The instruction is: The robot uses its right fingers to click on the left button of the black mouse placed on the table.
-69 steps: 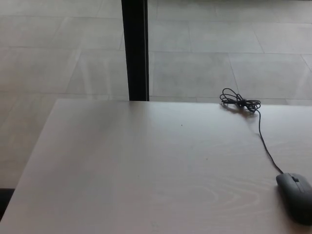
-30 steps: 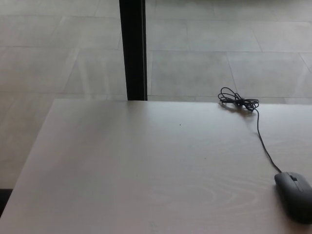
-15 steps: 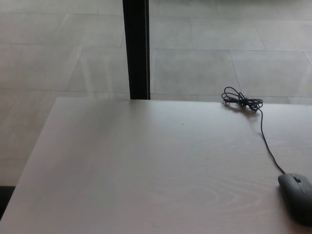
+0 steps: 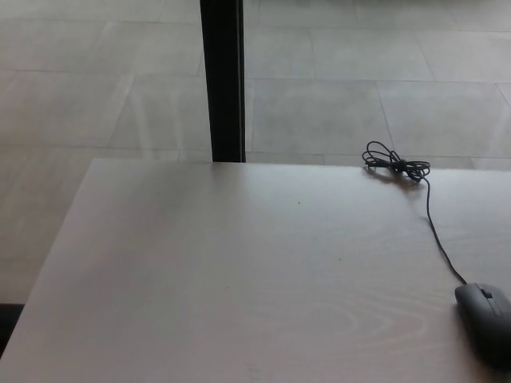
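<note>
mouse (image 4: 487, 321) lies at the right edge of the table (image 4: 223, 287), its cable (image 4: 427, 209) bundled at the far edge; no robot hand shows, so its state cannot be told.

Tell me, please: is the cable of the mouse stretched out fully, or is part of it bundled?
Partly bundled. The cable runs loose from the black mouse across the table, ending in a small coiled bundle near the far edge.

Mouse (image 4: 487, 321) cropped at right edge

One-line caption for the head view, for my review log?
Black mouse at the table's right edge, cable trailing to a coil; no hand in view.
</note>
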You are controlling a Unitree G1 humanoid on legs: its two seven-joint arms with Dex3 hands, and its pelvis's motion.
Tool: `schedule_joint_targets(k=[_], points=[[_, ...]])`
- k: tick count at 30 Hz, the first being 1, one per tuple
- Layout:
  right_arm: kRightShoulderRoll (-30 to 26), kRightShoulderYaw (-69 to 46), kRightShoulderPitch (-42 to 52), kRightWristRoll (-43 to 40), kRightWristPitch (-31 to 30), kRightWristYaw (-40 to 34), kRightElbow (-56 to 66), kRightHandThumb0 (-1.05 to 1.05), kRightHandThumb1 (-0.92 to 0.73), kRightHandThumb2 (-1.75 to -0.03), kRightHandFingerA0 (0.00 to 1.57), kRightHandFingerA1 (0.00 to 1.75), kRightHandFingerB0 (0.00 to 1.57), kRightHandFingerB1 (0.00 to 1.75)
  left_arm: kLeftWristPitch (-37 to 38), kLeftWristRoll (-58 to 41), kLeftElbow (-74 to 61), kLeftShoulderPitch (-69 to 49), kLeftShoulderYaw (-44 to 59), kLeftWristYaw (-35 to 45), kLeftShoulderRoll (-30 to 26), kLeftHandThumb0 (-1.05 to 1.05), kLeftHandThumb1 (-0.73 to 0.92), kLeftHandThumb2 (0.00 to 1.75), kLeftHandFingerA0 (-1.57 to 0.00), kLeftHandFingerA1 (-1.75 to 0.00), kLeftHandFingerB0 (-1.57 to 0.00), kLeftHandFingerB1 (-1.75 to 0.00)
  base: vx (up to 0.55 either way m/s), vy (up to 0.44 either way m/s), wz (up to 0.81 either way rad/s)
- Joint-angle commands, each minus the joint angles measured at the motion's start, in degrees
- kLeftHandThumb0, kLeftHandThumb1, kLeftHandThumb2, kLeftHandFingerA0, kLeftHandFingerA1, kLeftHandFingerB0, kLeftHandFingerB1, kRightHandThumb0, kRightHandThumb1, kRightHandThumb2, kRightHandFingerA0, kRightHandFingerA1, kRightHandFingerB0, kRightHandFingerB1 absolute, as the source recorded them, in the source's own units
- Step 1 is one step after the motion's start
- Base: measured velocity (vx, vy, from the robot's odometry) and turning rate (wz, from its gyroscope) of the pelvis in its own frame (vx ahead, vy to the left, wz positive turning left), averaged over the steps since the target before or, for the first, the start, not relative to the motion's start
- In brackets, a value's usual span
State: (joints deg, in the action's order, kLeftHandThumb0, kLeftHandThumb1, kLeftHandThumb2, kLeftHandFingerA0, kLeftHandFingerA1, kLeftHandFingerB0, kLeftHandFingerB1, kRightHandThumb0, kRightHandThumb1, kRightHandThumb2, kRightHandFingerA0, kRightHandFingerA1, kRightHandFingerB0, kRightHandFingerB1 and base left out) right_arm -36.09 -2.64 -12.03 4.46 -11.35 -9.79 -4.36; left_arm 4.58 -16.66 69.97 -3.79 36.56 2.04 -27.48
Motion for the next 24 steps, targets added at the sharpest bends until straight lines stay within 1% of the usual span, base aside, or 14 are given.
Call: schedule_joint_targets(k=[1, 2, 3, 5, 6, 8, 9, 12, 13, 15, 18, 19, 20, 24], points=[[-4.23, 9.53, -2.72, 14.33, 8.01, 1.41, -8.2, -0.9, -0.74, -1.17, 0.34, 0.55, 0.23, 0.42, 2.01, -0.91, -0.34, -1.03, 0.05, 0.63, -0.87, -0.85, 0.92, 0.77, -0.39, -0.62, -0.4, -0.44, 0.0, 0.0, 0.0], [-4.22, 10.01, -2.53, 14.38, 9.63, 1.04, -9.05, -0.94, -0.8, -0.76, 0.37, 0.46, 0.34, 0.34, 1.67, -1.05, -0.15, -0.81, 0.13, 0.57, -0.92, -0.8, 0.81, 1.22, -0.37, -0.64, -0.34, -0.53, 0.0, 0.0, 0.0], [-4.13, 10.68, -2.35, 14.64, 8.99, 1.29, -8.97, -0.92, -0.75, -1.16, 0.31, 0.55, 0.27, 0.44, 2.03, 0.18, -0.01, -0.83, -0.92, -0.48, -1.07, -0.82, 0.92, 0.78, -0.46, -0.6, -0.43, -0.43, 0.0, 0.0, 0.0], [-5.37, 13.22, -1.71, 16.85, 8.11, 2.5, -8.93, -0.92, -0.92, -0.72, 0.26, 0.4, 0.3, 0.31, 1.34, -0.12, -0.2, -0.44, -0.82, -0.72, -0.97, -0.81, 0.92, 0.78, -0.54, -0.66, -0.43, -0.45, 0.0, 0.0, 0.0], [-5.5, 14.21, -1.42, 17.24, 8.0, 3.05, -9.13, -0.85, -0.7, -1.13, 0.19, 0.5, 0.27, 0.46, 1.17, -0.43, -0.19, -0.3, -0.65, -0.14, -1.0, -0.84, 0.92, 0.79, -0.58, -0.73, -0.42, -0.45, 0.0, 0.0, 0.0], [-5.25, 14.81, -1.14, 17.02, 9.4, 2.34, -10.09, -0.85, -0.7, -1.13, 0.19, 0.5, 0.27, 0.46, 1.24, -0.74, 0.02, -0.13, -0.44, 0.24, -1.03, -0.84, 0.92, 0.79, -0.58, -0.73, -0.42, -0.45, 0.0, 0.0, 0.0], [-5.04, 15.39, -0.84, 17.08, 9.32, 2.32, -10.28, -0.91, -0.91, -0.68, 0.27, 0.41, 0.33, 0.31, 1.17, -0.59, -0.02, -0.08, -0.57, -0.04, -1.11, -0.82, 0.92, 0.77, -0.58, -0.69, -0.42, -0.45, 0.0, 0.0, 0.0], [-6.12, 19.15, -0.72, 22.52, 8.63, -0.01, -10.67, -0.91, -0.92, -0.7, 0.28, 0.39, 0.32, 0.32, 1.18, -0.53, -0.17, -0.32, -0.84, 0.43, -1.23, -0.84, 0.92, 0.78, -0.52, -0.61, -0.44, -0.43, 0.0, 0.0, 0.0], [-5.97, 19.37, -0.5, 22.59, 9.46, -0.49, -10.66, -0.84, -0.71, -1.13, 0.19, 0.49, 0.25, 0.46, 0.73, -0.68, 0.06, -0.07, -0.7, 0.03, -1.37, -0.84, 0.92, 0.76, -0.52, -0.6, -0.45, -0.43, 0.0, 0.0, 0.0], [-6.0, 20.29, -0.65, 23.25, 9.43, -0.14, -10.69, -0.9, -0.92, -0.7, 0.27, 0.38, 0.31, 0.31, 1.23, -0.43, 0.07, -0.18, -1.01, 0.44, -1.46, -0.81, 0.92, 0.75, -0.49, -0.61, -0.44, -0.45, 0.0, 0.0, 0.0], [-6.38, 22.68, -1.04, 26.69, 10.3, -1.64, -11.32, -0.84, -0.75, -1.15, 0.23, 0.51, 0.22, 0.44, 1.79, -0.78, 0.07, -0.08, -0.7, 0.17, -1.25, -0.8, 0.92, 0.76, -0.53, -0.63, -0.46, -0.47, 0.0, 0.0, 0.0], [-6.1, 23.41, -1.45, 27.66, 9.58, -1.8, -11.34, -0.9, -0.92, -0.75, 0.29, 0.39, 0.29, 0.32, 1.28, -1.2, 0.47, 0.32, -0.31, 0.34, -1.5, -0.79, 0.77, 1.13, -0.51, -0.68, -0.46, -0.57, 0.0, 0.0, 0.0], [-5.78, 25.21, -1.92, 29.77, 7.88, -1.01, -10.66, -0.94, -0.91, -0.79, 0.3, 0.4, 0.25, 0.32, 1.03, -1.15, 0.03, 0.04, -0.5, 1.01, -1.61, -0.81, 0.92, 0.79, -0.54, -0.6, -0.46, -0.44, 0.0, 0.0, 0.0], [-5.06, 27.42, -1.83, 31.35, 8.21, -1.06, -10.3, -0.95, -0.92, -0.79, 0.32, 0.4, 0.26, 0.32, 0.82, -0.95, 0.06, 0.12, -0.8, 0.52, -1.41, -0.83, 0.92, 0.79, -0.6, -0.64, -0.48, -0.46, 0.0, 0.0, 0.0]])
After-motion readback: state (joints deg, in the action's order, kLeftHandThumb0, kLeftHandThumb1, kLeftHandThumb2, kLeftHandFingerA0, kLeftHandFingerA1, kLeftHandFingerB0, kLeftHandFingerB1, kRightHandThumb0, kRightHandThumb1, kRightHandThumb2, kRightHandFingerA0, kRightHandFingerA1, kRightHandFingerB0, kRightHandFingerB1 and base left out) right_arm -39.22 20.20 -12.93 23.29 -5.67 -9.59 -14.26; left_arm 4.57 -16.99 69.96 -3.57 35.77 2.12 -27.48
